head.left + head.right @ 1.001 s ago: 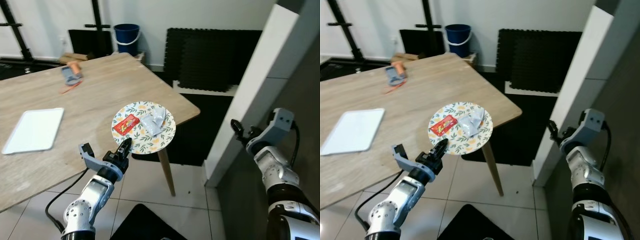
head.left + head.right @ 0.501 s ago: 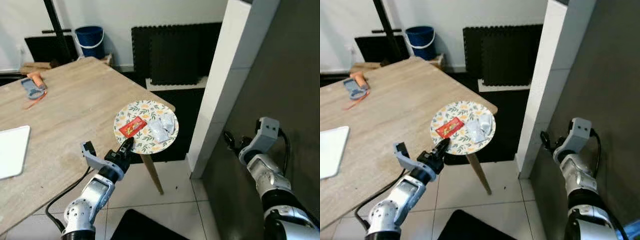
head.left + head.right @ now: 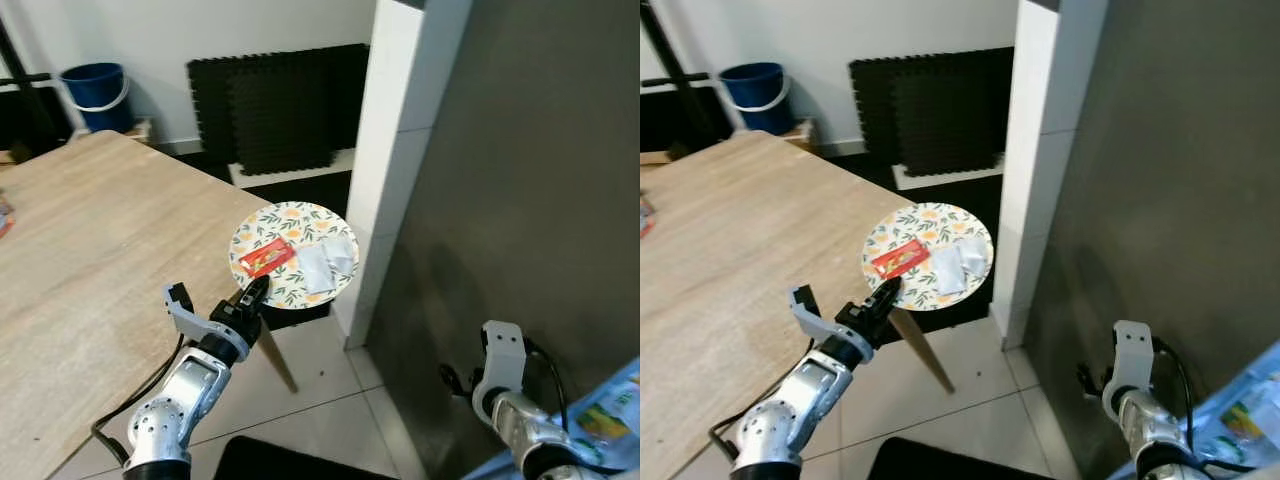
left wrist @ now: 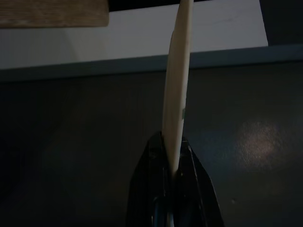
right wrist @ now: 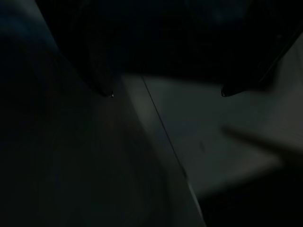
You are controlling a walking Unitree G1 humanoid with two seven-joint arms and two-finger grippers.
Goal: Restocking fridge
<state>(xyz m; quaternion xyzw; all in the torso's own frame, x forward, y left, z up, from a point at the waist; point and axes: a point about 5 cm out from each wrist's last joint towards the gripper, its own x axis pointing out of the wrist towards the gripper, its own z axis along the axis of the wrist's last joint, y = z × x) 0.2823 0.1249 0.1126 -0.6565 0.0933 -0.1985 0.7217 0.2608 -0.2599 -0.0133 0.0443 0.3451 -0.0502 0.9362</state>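
Note:
My left gripper (image 3: 250, 293) is shut on the near rim of a round floral plate (image 3: 285, 218) and holds it level in the air, past the table's corner. On the plate lie a red packet (image 3: 267, 258) and white wrapped packets (image 3: 328, 264). The left wrist view has the plate (image 4: 177, 94) edge-on, pinched between the black fingers (image 4: 156, 165). A dark grey fridge front (image 3: 520, 180) rises on the right. My right gripper (image 3: 450, 380) hangs low beside it; in the dim right wrist view its fingertips (image 5: 110, 92) stand apart with nothing between them.
A wooden table (image 3: 90, 250) spreads to the left. A white pillar (image 3: 395, 150) stands just beyond the plate, next to the fridge. Black foam mats (image 3: 275, 105) and a blue bucket (image 3: 97, 95) sit at the far wall. A colourful bag (image 3: 600, 420) shows at the bottom right.
The camera has turned right, so the table slid left and more of the fridge front came into view. My right arm now sits lower. The plate stays in my left gripper.

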